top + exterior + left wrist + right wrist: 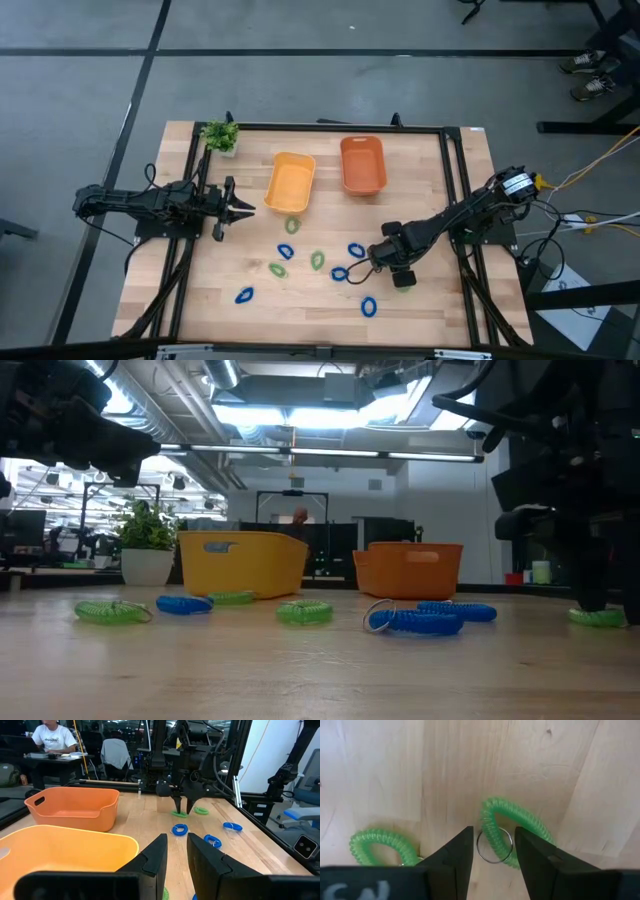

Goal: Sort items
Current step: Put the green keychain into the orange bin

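Observation:
Several small coiled rings, blue and green, lie flat on the wooden table, among them a green one (291, 226) and a blue one (356, 250). My right gripper (493, 845) points down, open, over the table's near right part. Its fingers stand on either side of one end of a green ring (516, 832), where a metal key ring (492, 851) sits. A second green ring (382, 845) lies beside it. In the left wrist view the right gripper (182, 806) stands over that green ring (179, 813). My left gripper (240, 208) hovers open, level, beside the yellow bin (290, 183).
An orange bin (363, 163) stands to the right of the yellow one at the far side. A small potted plant (220, 136) sits at the far left corner. Black frame rails (455, 200) run along the table's sides. People sit in the room behind.

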`<state>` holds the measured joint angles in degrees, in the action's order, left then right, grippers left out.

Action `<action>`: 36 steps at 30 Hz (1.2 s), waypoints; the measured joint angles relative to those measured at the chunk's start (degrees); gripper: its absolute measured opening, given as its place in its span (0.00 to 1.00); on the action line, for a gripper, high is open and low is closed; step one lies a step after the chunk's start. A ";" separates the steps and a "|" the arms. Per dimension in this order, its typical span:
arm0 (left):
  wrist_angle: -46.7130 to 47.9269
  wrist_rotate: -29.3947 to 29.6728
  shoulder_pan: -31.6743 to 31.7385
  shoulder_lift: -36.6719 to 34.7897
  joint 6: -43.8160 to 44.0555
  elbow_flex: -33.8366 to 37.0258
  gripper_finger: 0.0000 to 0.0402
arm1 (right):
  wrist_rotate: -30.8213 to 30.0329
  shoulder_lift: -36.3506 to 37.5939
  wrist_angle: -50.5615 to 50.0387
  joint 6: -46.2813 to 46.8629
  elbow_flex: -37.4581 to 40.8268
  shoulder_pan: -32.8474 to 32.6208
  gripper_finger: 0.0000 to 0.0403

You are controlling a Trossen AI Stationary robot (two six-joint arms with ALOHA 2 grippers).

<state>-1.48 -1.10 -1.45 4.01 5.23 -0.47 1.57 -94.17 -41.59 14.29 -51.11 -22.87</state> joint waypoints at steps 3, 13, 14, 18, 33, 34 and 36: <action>0.00 0.01 0.00 0.00 0.00 0.00 0.17 | -0.01 0.00 0.01 0.30 0.00 0.02 0.36; 0.00 0.00 0.00 0.00 0.00 0.00 0.17 | -0.95 0.00 0.69 0.89 0.02 0.02 0.27; 0.00 0.00 0.00 0.00 0.00 0.00 0.17 | -0.97 0.00 0.97 1.01 0.02 0.02 0.27; 0.00 0.02 0.00 0.00 0.00 0.00 0.18 | -0.97 0.00 1.08 0.50 0.02 0.02 0.27; 0.00 0.00 0.00 0.00 0.00 0.00 0.18 | -2.02 0.00 1.15 4.11 0.02 0.07 0.11; 0.01 0.00 0.00 0.00 0.00 0.00 0.17 | -2.04 0.00 1.27 4.71 0.02 0.07 0.08; 0.00 0.00 0.00 0.00 0.00 0.00 0.17 | -2.07 0.05 1.73 5.62 0.02 0.09 0.03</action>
<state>-1.48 -1.10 -1.45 4.01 5.23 -0.47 -0.49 -94.12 -39.86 19.91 -51.09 -22.79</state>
